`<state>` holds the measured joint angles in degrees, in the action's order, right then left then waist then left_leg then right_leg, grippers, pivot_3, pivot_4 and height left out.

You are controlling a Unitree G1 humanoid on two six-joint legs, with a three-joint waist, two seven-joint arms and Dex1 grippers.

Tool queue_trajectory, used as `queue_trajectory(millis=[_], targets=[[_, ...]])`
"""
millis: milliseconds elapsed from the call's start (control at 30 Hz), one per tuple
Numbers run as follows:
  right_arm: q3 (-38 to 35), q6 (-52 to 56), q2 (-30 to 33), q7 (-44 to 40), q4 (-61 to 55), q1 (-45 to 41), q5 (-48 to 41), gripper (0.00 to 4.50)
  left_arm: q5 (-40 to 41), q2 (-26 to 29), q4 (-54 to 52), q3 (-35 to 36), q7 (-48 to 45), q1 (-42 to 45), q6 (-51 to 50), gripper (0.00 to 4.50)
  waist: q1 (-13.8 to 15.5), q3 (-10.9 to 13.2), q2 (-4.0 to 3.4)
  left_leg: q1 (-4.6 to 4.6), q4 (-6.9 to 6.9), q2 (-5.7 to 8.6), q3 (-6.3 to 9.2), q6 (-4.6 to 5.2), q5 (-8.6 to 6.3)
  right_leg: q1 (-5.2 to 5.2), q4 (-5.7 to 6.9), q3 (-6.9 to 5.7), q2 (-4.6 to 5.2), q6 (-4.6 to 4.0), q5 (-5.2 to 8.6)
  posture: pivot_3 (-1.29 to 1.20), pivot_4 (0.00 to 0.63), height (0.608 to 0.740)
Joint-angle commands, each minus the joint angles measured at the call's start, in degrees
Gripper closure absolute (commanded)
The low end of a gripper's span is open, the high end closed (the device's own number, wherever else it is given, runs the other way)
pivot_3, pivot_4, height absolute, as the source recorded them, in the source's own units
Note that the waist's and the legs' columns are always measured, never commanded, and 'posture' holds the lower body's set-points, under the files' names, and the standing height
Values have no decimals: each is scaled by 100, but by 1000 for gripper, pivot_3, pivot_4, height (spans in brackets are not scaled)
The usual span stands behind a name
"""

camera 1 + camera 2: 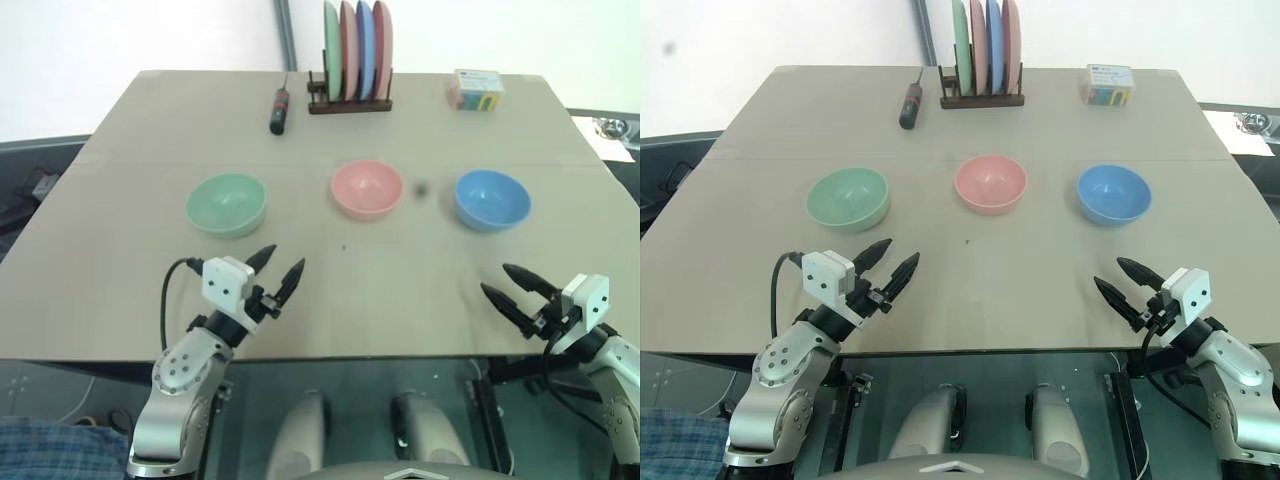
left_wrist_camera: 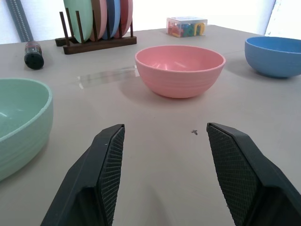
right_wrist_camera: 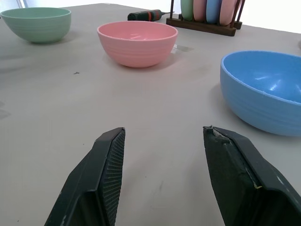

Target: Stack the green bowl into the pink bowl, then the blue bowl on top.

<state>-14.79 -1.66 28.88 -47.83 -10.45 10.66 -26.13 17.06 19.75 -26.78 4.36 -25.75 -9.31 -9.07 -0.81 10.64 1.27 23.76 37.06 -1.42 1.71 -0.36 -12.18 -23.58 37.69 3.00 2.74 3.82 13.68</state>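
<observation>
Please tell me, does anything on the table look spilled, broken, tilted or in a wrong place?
Nothing stands out. The green bowl, pink bowl and blue bowl sit upright, apart, in a row. The plates stand in their rack; the screwdriver lies flat beside it.

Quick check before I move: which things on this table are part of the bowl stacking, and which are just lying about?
Part of the job:
- green bowl
- pink bowl
- blue bowl
- left hand and right hand, both open and holding nothing

Lying about:
- rack of plates at the far edge
- screwdriver
- small clear box
</observation>
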Motion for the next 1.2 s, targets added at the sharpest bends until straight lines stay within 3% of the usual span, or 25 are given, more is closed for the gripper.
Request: queue_trajectory(millis=[33, 700, 900, 1067, 1167, 1200], targets=[[-58, -28, -2, 31, -209, -16, -79, 1735, 23, -3, -107, 46, -27, 34, 192, 1521, 0, 0, 0, 0, 0, 0, 0, 0, 0, 0, 0, 0, 0, 0, 0, 0, 150, 740], [-44, 385, 182, -39, -124, -419, -196, 1735, 83, -79, -334, 1, -9, -167, 313, 1521, 1, -1, -1, -1, 0, 0, -1, 0, 0, 0, 2, 1, 0, 0, -1, 0, 150, 740], [288, 1234, 869, -172, -428, -667, -2, 1735, 219, -130, -335, -1, -143, -294, 413, 1521, -1, -1, -1, 0, 2, 1, -2, 0, 0, 0, 2, 2, 0, -1, -1, 0, 150, 740], [1078, 1610, 1628, -597, -514, -1968, 501, 1735, 608, -151, -471, -12, -434, -466, 498, 1521, -60, -3, -7, -5, 6, -3, -11, 1, 0, -2, 6, 7, -2, 1, -1, 0, 150, 740], [1660, 1668, 1776, -690, -199, -2892, 1054, 1735, 1041, -222, -652, 21, -610, -649, 523, 1521, -41, -6, 0, -3, 7, -3, -4, 0, 0, -1, 4, 1, -3, 1, 0, 0, 150, 740], [1807, 1686, 1690, -633, -38, -3272, 1199, 1462, 1012, -267, -681, 47, -524, -686, 545, 1280, -28, -5, 0, -1, 8, -3, -3, 0, 0, -1, 4, 0, -3, -1, -1, 0, 150, 740]])
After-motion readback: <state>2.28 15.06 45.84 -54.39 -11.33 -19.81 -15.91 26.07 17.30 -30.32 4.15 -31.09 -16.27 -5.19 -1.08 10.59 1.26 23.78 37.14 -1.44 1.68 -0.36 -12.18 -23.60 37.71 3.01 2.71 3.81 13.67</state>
